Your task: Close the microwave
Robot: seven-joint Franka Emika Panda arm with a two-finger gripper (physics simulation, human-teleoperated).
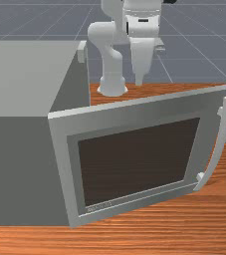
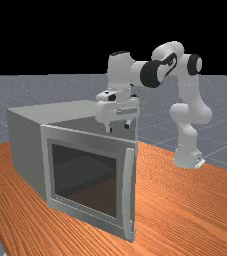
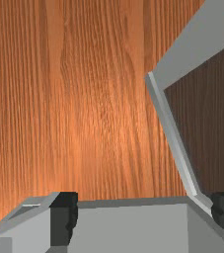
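Observation:
My gripper (image 1: 139, 79) hangs behind the door's top edge in the front view, on the door's inner side. In the far view the gripper (image 2: 119, 128) points down, with its tips around the level of the door's top edge. The wrist view has the gripper (image 3: 144, 217) open, nothing held, over grey microwave surfaces (image 3: 133, 230). The grey microwave (image 1: 20, 169) stands at the front view's left. Its door (image 1: 57, 149) is swung wide out, with a dark window and a curved handle (image 1: 219, 149) at the free edge. Door (image 3: 197, 54) and fingers appear apart.
The wooden table (image 1: 159, 234) runs under the microwave and past the door's handle edge. The arm's base (image 2: 187, 157) stands on the table at the far view's right. The microwave body (image 2: 27, 145) bounds the space beside the hand.

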